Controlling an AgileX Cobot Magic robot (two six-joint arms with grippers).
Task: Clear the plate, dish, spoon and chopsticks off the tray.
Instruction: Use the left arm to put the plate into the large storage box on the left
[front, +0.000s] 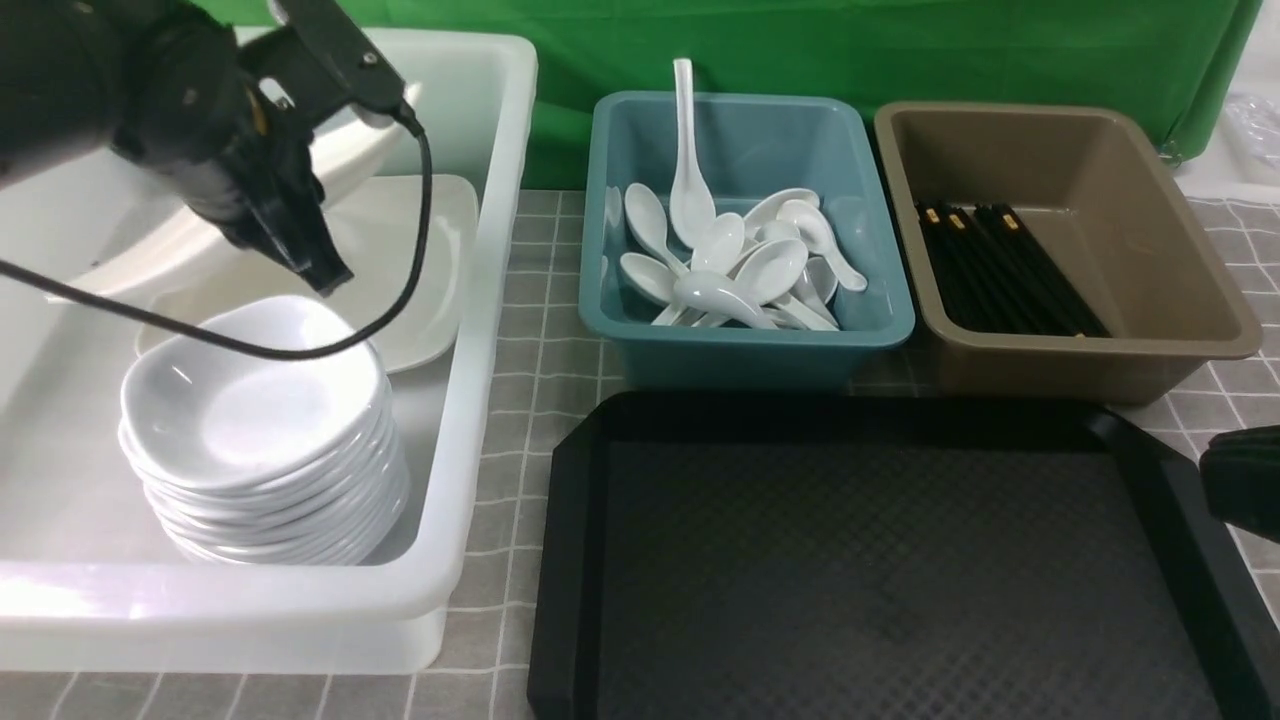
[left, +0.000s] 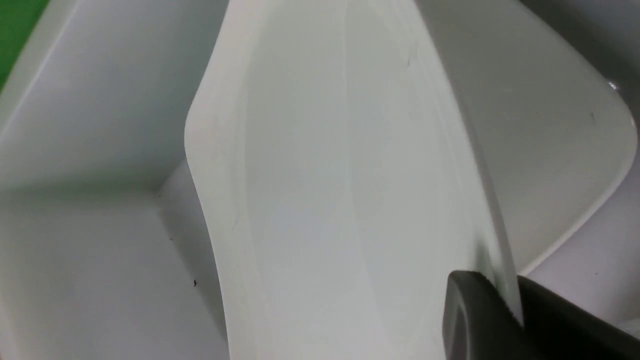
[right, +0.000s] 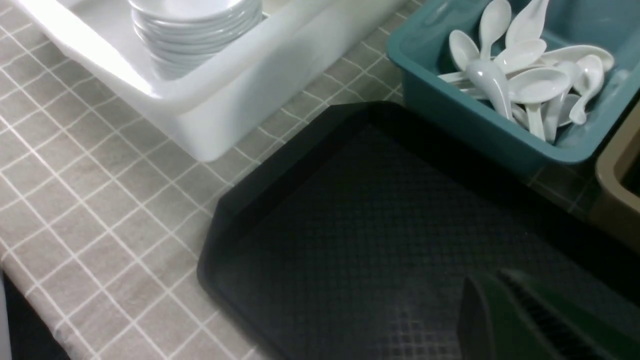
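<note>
left pincer (front: 312, 262): we see it clamped on the rim of the plate (left: 325, 175), a dark finger (left: 470, 320) on each face of the edge. it hangs inside the white tub (front: 497, 260), toward the far left.
plate: tilted steeply in that grip, above a second plate (front: 425, 250) that lies flat on the tub's floor. we cannot tell whether the two touch.
right pincer (right: 505, 315): together, with nothing between the tips, over the right side of the tray. in the front view we see only a dark bit of it at the right edge.
tray (front: 568, 560): black, with a diamond-patterned floor. it sits on the bench (right: 75, 175), just in front of the teal and brown tubs and beside the white tub.
dishes (front: 260, 420): one stack in the near half of the white tub, in front of the second plate.
spoons (front: 745, 270): a white heap in the teal tub (front: 750, 355). a lone spoon (front: 686, 150) leans handle-up on the back wall.
chopsticks (front: 1010, 270): a black bundle along the left side of the brown tub (front: 1050, 365).
cable (front: 427, 200): black, looping from the left wrist across the top dish.
bench: grey cloth with a white grid, with a green backdrop (front: 900, 50) behind.
marks: small gold bands at the far ends of the chopsticks, too small for us to read.
</note>
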